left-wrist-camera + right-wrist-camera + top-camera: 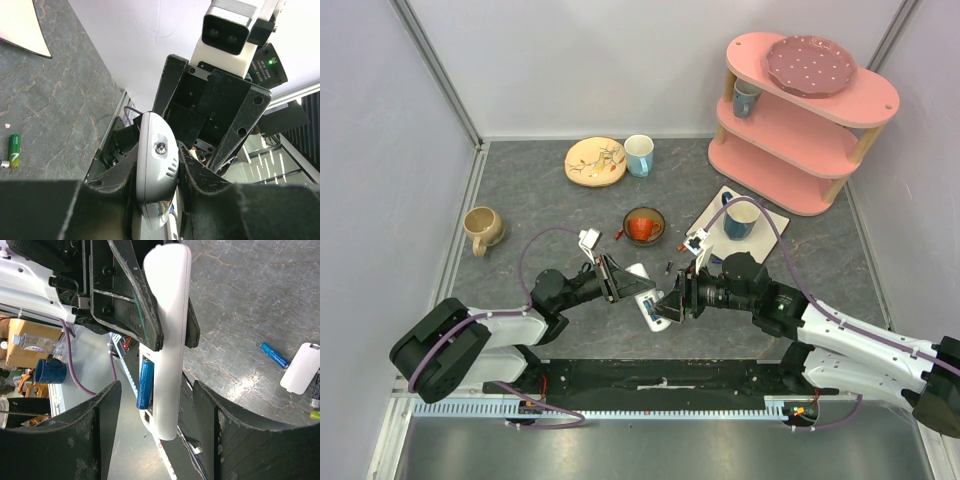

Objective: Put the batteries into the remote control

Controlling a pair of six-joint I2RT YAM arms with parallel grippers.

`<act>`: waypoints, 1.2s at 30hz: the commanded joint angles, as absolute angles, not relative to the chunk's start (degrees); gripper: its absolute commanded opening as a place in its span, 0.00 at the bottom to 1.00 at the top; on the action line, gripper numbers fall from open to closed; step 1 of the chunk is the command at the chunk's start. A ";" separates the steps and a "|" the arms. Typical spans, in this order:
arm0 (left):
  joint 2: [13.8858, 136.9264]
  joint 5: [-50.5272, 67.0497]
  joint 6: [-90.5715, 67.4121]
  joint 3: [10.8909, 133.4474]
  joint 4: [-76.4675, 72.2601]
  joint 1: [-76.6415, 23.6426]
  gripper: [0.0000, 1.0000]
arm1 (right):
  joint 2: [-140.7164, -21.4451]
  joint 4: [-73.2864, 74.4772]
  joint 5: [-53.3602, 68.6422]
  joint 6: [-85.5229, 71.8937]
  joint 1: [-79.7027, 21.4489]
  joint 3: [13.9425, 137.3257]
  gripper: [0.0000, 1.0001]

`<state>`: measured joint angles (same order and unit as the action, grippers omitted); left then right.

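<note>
**Two grippers meeting at the remote, near mid-table**

The left gripper (625,285) is clamped on the remote (169,330). Its dark fingers (145,310) press the two long sides and hold the bar raised above the table (520,190). The right gripper (667,303) faces it from the right, jaws spread wide to either side of the remote's end and gripping nothing.

In the right wrist view the battery bay is open and seen almost edge-on. One blue battery (145,382) lies in it. Whether a second slot is filled cannot be told, as the remote's own wall hides it. The button face is turned out of sight in every view.

Right of the remote a loose battery (274,355), also blue, lies on the table just beside the white cover (300,367). Below the cover a dark battery (315,390) is cut off by the frame edge.

The left wrist view shows a green battery (14,150) whole, with a metallic tip at the left frame edge beside it. In that view only the remote's rounded end shows, and the right gripper's black frame blocks what lies beyond.

From above, the loose batteries are specks too small to sort.
</note>
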<state>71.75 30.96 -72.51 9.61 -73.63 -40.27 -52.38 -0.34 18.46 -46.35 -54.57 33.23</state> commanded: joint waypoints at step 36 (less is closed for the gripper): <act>70.31 30.41 -74.88 14.33 -95.27 -40.43 0.02 | -54.58 -7.73 20.92 -49.04 -53.61 30.23 0.48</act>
<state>70.83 30.55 -72.60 11.51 -73.67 -40.25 -53.84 -6.50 21.19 -48.73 -54.06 30.57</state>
